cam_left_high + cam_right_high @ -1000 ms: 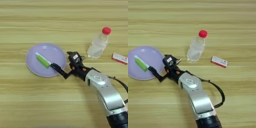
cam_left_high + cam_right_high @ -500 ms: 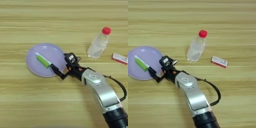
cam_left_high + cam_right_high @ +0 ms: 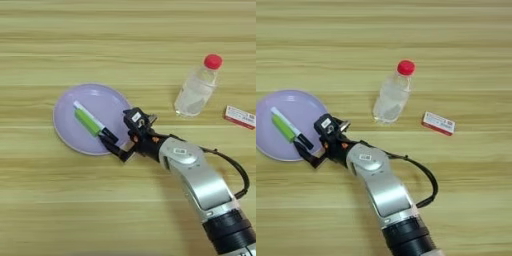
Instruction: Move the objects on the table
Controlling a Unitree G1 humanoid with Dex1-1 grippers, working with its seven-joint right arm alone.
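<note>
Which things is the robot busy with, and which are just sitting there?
Busy with:
green block, on the purple plate
white marker pen, beside the block on the plate
right gripper, at the plate's near edge

Just sitting there:
purple plate
clear bottle with red cap
small red and white box

Green block (image 3: 88, 122): small bright green rectangle, lying flat and slantwise, just up-left of the tool (image 3: 121, 139).
Marker pen (image 3: 95, 121): slim, white, black cap toward the tool, lying along the block, touching it.
Tabletop (image 3: 100, 45): light wood, horizontal tan grain, under the tool.
</note>
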